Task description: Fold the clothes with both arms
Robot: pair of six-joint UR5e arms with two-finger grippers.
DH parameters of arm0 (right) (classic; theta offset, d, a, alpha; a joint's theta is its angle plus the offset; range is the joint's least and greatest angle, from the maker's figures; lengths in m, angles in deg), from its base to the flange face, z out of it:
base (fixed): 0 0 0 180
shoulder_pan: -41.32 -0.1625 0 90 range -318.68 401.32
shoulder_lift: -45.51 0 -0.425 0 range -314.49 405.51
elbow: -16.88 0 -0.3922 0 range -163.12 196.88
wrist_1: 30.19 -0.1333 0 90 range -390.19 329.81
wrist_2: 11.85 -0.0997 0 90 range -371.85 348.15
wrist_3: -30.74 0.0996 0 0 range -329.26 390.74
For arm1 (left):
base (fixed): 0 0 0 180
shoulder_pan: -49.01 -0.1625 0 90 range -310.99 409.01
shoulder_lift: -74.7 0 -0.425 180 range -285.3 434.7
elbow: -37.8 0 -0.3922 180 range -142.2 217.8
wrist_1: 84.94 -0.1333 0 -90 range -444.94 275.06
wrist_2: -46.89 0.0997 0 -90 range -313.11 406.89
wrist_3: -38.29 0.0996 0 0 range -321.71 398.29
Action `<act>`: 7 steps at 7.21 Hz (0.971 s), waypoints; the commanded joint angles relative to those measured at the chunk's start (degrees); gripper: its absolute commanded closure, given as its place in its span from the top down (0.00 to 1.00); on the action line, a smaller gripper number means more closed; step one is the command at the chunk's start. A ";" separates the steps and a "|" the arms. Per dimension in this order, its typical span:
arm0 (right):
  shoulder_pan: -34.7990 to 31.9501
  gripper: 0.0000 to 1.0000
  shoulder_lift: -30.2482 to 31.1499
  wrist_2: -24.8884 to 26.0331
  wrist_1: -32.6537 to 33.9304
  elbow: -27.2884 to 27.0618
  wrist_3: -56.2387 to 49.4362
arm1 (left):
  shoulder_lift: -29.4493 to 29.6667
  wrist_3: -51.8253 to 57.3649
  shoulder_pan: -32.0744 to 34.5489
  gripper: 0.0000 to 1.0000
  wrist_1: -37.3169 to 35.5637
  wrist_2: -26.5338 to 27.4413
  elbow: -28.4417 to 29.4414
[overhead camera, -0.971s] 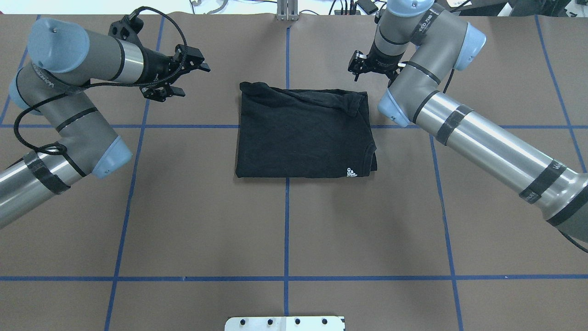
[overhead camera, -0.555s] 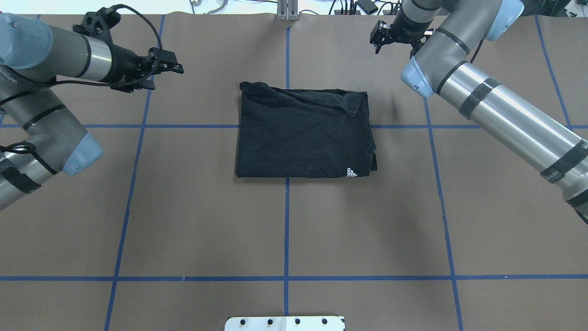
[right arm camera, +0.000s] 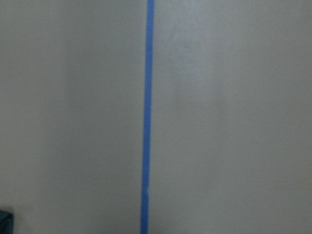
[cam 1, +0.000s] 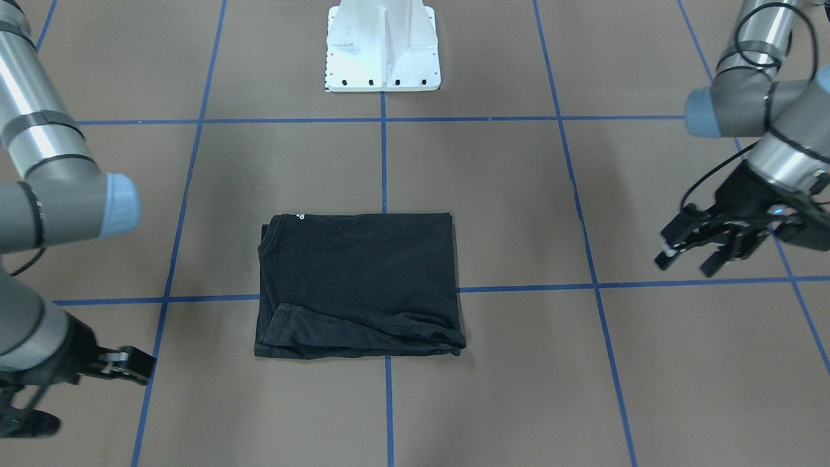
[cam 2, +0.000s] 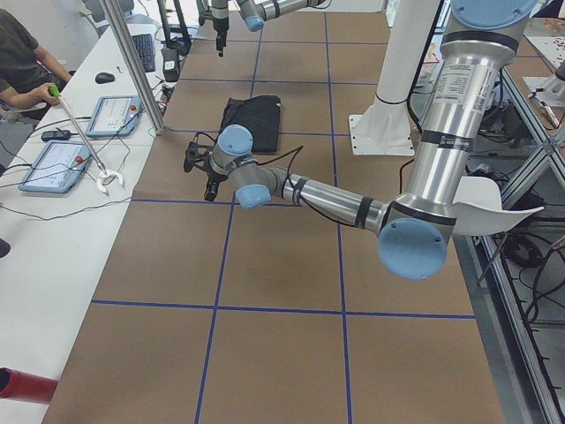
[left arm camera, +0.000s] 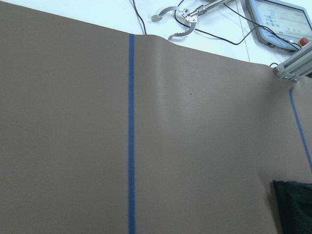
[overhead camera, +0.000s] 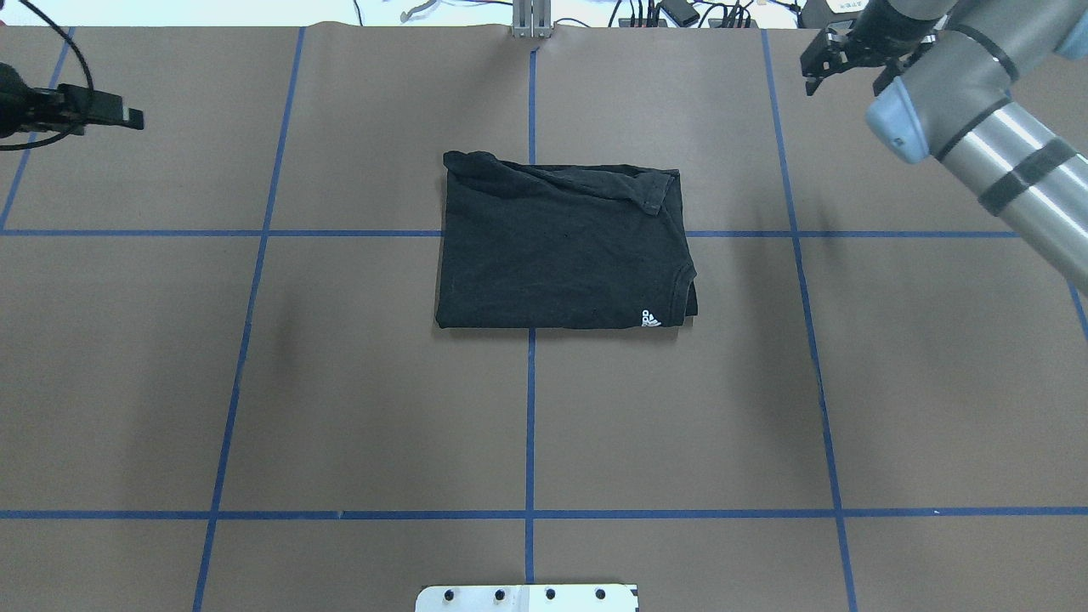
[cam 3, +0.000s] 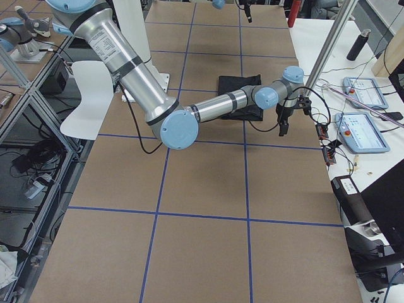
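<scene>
The black T-shirt (overhead camera: 561, 246) lies folded into a flat rectangle at the middle of the brown table. A small white logo (overhead camera: 650, 319) shows at its near right corner. In the front-facing view it is the dark rectangle (cam 1: 356, 285). My left gripper (cam 1: 684, 263) hovers open and empty far off to the shirt's left, at the overhead view's left edge (overhead camera: 110, 115). My right gripper (overhead camera: 841, 78) is open and empty near the table's far right corner. Only a dark corner of the shirt (left arm camera: 295, 207) shows in the left wrist view.
The white pedestal base (cam 1: 382, 45) stands at the near middle edge. An aluminium post (overhead camera: 531, 17) rises at the far edge. Beyond it is a white desk with control tablets (cam 2: 66, 159) and a seated person (cam 2: 22, 62). Blue tape lines grid the table.
Both arms have swung outward from the shirt, the left arm to the left edge and the right arm to the far right corner. The shirt has not moved.
</scene>
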 commanded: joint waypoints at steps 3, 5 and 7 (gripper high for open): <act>-11.25 1.00 14.45 -2.52 5.72 -5.65 -28.51 | -8.37 38.38 11.01 1.00 -17.79 -0.44 -4.35; -16.88 1.00 15.60 -8.21 11.55 -5.91 -34.31 | -12.13 40.39 13.91 1.00 -17.07 -1.58 -4.27; -19.72 1.00 16.92 -11.83 11.21 -5.56 -34.23 | -13.64 40.75 18.29 1.00 -15.40 -7.34 -4.70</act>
